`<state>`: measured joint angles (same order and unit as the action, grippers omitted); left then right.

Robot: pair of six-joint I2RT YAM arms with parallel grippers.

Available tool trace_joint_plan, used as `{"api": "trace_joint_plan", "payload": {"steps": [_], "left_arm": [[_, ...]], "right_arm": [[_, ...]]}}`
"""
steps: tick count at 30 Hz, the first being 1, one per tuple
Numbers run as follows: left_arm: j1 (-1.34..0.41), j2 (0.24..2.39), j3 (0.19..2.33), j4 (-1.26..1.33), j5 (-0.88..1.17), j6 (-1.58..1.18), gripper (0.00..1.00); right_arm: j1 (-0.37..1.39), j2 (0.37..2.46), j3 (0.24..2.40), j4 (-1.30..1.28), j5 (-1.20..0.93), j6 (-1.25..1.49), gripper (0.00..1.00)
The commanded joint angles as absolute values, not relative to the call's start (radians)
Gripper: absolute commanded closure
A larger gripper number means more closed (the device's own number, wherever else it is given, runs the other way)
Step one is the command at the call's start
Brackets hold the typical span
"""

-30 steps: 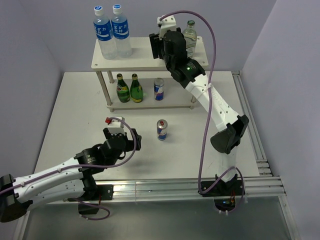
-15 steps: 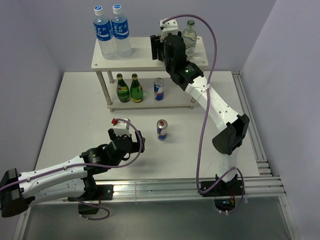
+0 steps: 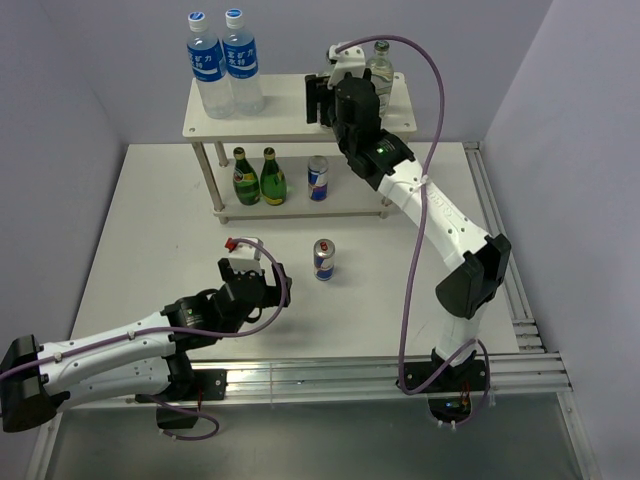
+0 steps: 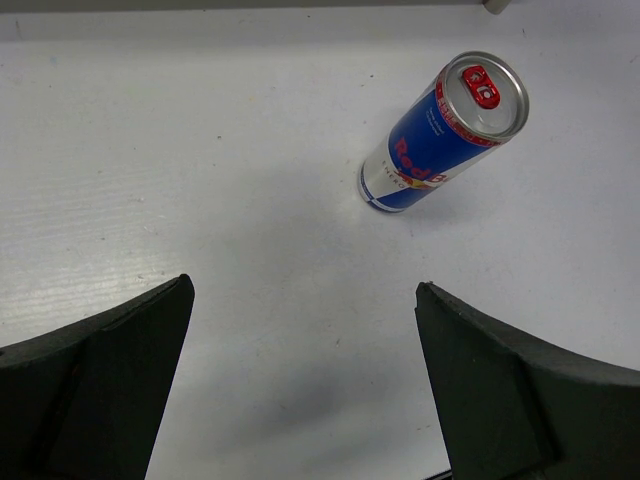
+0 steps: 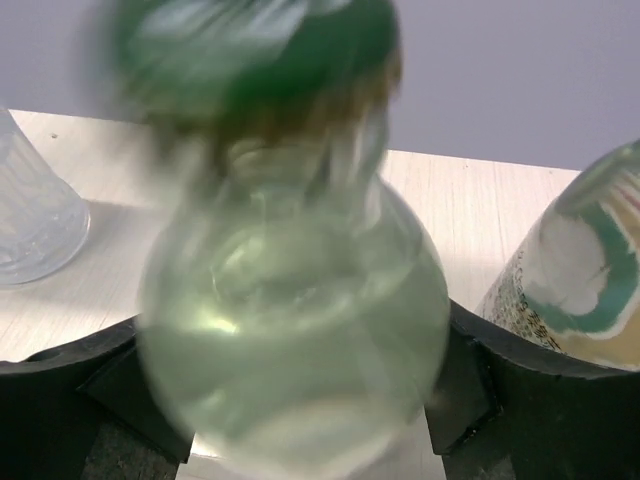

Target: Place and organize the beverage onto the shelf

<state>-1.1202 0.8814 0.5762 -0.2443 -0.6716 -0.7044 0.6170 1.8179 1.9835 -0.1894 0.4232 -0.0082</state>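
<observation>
White shells and black joints cover the left arm and right arm, a purple cable looping along each. The left claw and right claw are matte black. A green light dots the right wrist.

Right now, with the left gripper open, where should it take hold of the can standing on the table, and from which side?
Probably best: grip the can around its cylindrical body, about mid-height, coming in level from the near-left, where the left gripper faces it. It stands upright, alone on the table, with both flanks free.
</observation>
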Motion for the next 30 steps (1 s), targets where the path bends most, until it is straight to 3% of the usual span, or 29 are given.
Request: {"api": "trace_joint_plan", "payload": {"steps": [1, 5, 12, 30], "left_arm": [[-1.129, 0.879, 0.604, -0.209, -0.690, -0.727, 0.01], [-1.134, 0.882, 0.609, -0.213, -0.695, -0.727, 0.01], [-1.140, 0.877, 0.612, -0.219, -0.706, -0.726, 0.01], [-1.149, 0.896, 0.626, -0.210, -0.709, -0.722, 0.01]], "right_arm": [[0.614, 1.736, 1.971, -0.094, 0.410, -0.003, 0.18], [0.614, 1.752, 1.991, -0.110, 0.407, -0.002, 0.09], [0.615, 1.740, 1.961, -0.100, 0.408, -0.002, 0.00], [0.649, 1.589, 1.744, -0.045, 0.408, 0.040, 0.00]]}}
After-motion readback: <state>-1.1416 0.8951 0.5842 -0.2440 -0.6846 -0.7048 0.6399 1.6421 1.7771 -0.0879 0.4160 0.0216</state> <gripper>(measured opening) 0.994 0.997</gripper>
